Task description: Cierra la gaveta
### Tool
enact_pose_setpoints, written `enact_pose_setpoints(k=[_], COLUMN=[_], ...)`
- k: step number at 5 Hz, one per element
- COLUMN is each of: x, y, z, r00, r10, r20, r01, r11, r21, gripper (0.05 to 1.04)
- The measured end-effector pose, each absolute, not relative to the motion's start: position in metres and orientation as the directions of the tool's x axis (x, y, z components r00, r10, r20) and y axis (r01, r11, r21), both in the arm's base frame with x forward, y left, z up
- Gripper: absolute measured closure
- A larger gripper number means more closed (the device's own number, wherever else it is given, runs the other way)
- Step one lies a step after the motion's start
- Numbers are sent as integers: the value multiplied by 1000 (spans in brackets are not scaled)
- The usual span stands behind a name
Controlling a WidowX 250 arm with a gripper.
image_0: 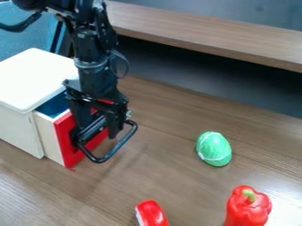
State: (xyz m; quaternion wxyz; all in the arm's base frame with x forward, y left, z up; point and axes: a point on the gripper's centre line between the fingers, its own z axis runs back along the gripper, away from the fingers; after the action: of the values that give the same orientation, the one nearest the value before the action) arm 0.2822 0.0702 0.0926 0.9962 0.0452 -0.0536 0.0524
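Snag risk, folks
The end effector's (96, 128) grip is open; catching the handle (118, 146) beside it could skew the drawer (65, 139).

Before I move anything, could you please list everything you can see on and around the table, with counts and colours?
Cabinet: one, white, at the left
Drawer: one, red front with pale side, in the cabinet, partly open
Handle: one, black, on the drawer front
Egg-shaped thing: one, green with pale lines, right of centre
Pepper: one, red with green stem, bottom right
Rounded thing: one, red with some white, cut off by the bottom edge
Table: one, brown wood, under everything
Ledge: one, brown wood, along the back
Robot arm: one, black, from the upper left
Gripper: one, black, at the drawer front
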Motion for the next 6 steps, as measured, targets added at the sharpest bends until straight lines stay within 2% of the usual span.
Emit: enact_pose_setpoints(k=[3,6], x=[282,277], y=[90,110], z=[94,90], r00=[987,987], r10=[102,121], r20=[121,108], r01=[-123,-142], r11=[976,968], r21=[181,206], gripper=[85,85])
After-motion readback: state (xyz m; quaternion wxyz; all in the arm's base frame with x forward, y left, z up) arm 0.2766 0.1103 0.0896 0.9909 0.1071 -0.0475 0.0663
